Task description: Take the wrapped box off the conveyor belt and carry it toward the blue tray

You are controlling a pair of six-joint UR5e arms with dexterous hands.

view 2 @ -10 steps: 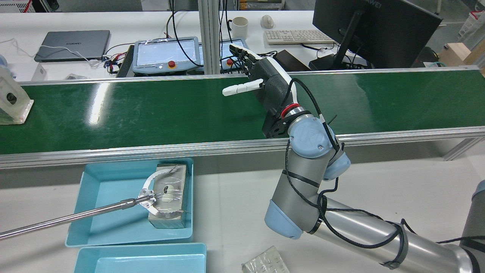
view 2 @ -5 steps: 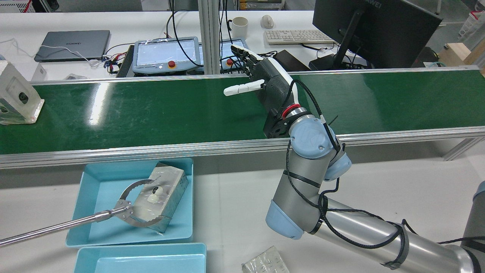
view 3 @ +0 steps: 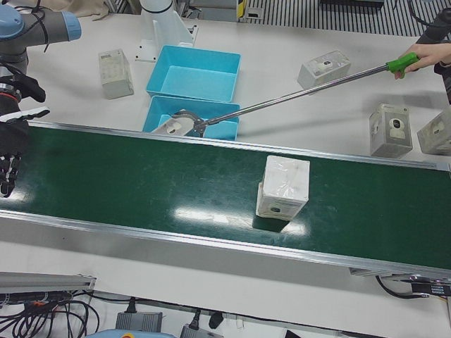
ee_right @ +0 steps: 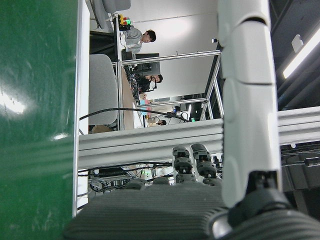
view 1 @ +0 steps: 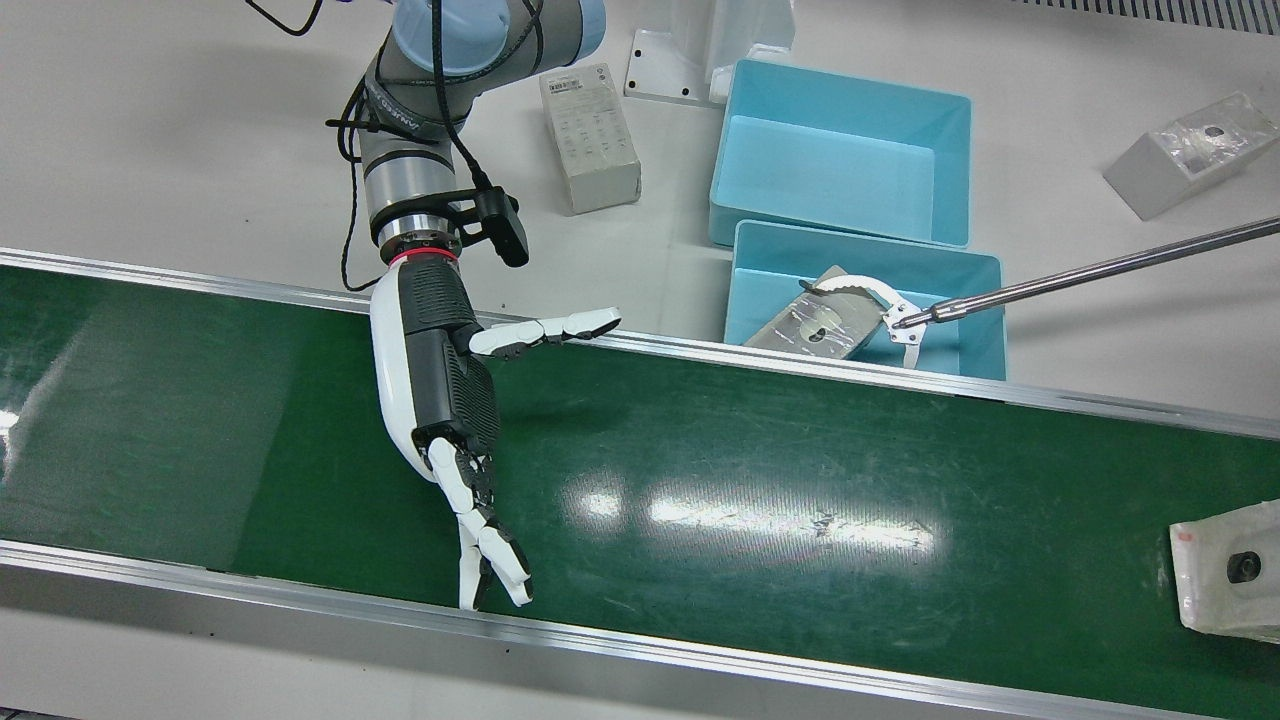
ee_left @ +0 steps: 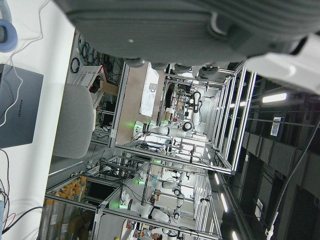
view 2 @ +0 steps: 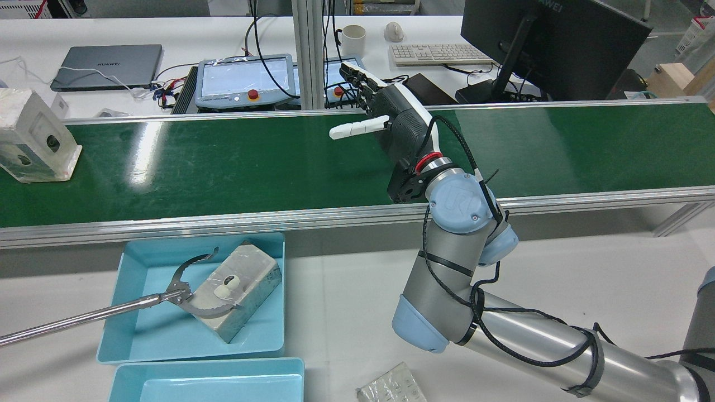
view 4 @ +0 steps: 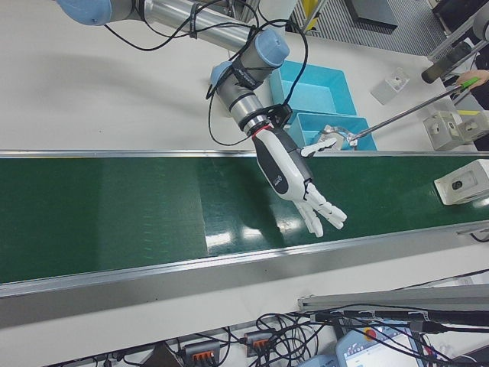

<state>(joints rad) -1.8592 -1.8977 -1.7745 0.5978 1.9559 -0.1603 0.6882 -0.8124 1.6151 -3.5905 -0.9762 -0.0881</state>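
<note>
Wrapped box upright on the conveyor belt, well apart from the right hand.

Right hand hovers over the belt's middle with fingers spread wide and straight, holding nothing; the box stands at the belt's far end on the robot's left side. Beside the belt's near edge, the blue tray holds another wrapped box, tilted, clasped by a long reacher tool. A second blue tray touches the first. The left hand's fingers cannot be told from its own camera.
</note>
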